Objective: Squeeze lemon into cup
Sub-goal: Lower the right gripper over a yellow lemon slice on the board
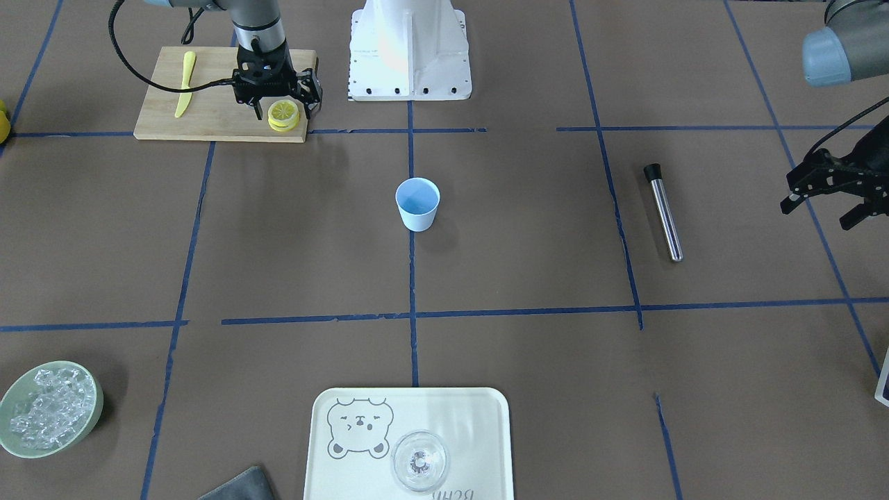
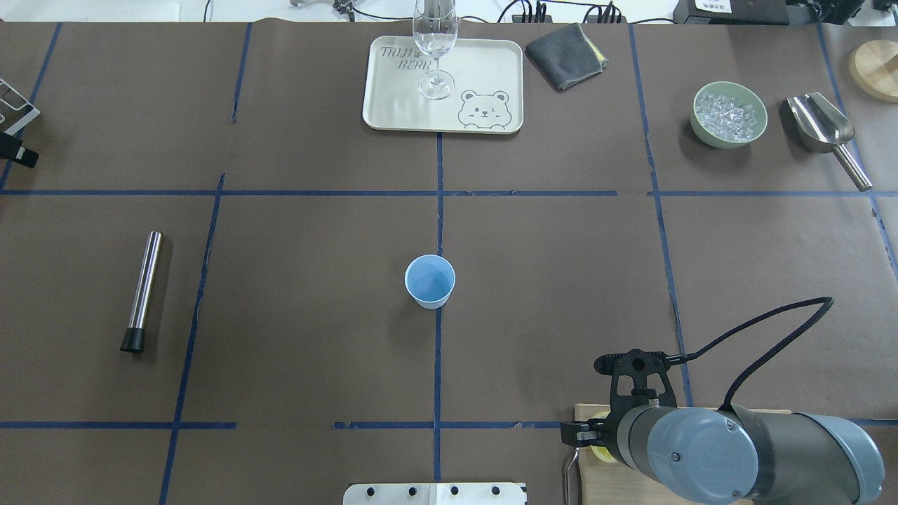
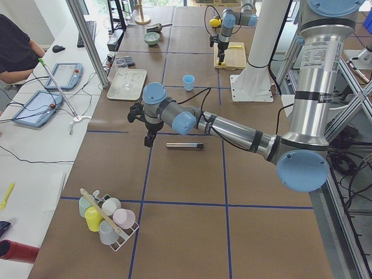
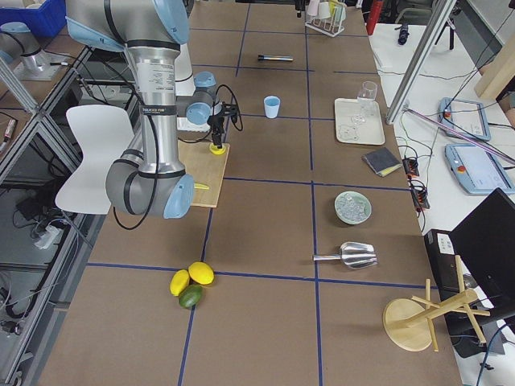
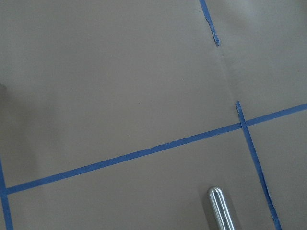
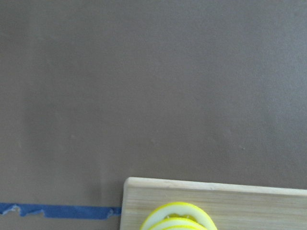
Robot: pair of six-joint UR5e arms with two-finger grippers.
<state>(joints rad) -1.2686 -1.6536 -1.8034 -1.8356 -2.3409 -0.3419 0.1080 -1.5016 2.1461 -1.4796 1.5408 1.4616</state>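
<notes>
Brown desk (image 1: 528,250) carries a light-blue plastic cup (image 1: 417,203) mid-frame. Upper left, the right jaws gape astride a round yellow lemon slice (image 1: 284,114); the left jaws hang open, empty.

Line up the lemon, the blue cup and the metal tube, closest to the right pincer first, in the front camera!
1. lemon, on the wooden board, right at the right pincer.
2. cup, in the middle.
3. metal tube, far on the other side.
</notes>
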